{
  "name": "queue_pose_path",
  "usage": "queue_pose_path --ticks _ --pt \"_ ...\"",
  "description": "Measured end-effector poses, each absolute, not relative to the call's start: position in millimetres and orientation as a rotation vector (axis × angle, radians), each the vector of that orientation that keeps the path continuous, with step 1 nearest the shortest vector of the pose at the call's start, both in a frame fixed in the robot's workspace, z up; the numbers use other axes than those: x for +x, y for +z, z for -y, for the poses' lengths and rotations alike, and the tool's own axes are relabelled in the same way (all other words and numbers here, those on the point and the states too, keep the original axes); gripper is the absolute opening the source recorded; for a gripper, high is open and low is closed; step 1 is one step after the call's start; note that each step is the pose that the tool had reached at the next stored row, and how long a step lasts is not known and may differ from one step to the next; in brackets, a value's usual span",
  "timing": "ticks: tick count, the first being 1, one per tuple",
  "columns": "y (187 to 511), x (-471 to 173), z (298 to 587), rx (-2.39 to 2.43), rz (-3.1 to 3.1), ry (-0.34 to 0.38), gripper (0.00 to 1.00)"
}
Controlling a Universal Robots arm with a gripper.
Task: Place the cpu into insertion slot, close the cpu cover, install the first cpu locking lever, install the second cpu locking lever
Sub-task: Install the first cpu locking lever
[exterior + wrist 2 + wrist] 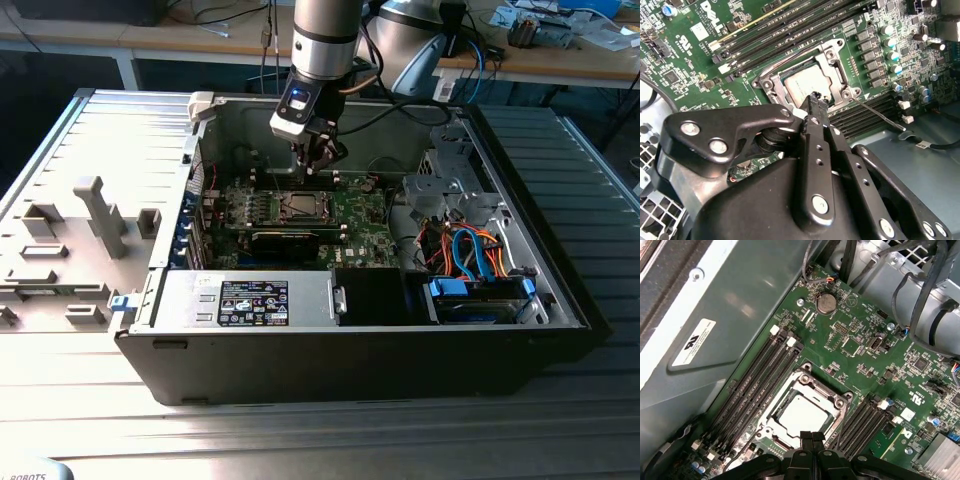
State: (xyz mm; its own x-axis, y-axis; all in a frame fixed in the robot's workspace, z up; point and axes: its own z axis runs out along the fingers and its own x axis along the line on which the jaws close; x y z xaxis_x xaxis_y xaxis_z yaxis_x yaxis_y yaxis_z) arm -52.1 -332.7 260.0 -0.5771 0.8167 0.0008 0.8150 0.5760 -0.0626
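Well, from where I stand the open computer case [300,370] lies on its side with the green motherboard [365,220] facing up, and the arm [325,40] reaches down into it. The gripper [322,160] hangs just above the board, right at the edge of the insertion slot [805,371]. In both wrist views its fingers [806,439] are pressed together at the tip, with nothing between them.

The cpu cover [815,390] looks folded down flat over the slot. The cpu [802,85] sits inside, its grey top showing through the cover's window. So the first two steps look done to me, and the work in hand is the levers.

One thin locking lever [875,112] sticks out from the slot's corner across the memory slots [860,117], seemingly unlatched. The closed tip is near its root, though I cannot tell whether they touch. Latching it, I'd judge, calls for a firm push on a slim wire, sideways and down under its hook, without slipping onto the board.
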Motion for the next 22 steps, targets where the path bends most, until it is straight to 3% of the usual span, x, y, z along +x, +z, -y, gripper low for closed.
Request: queue_pose_path --ticks 22 --pt "260.0 -52.1 332.7 -1.383 2.788 0.087 0.11"
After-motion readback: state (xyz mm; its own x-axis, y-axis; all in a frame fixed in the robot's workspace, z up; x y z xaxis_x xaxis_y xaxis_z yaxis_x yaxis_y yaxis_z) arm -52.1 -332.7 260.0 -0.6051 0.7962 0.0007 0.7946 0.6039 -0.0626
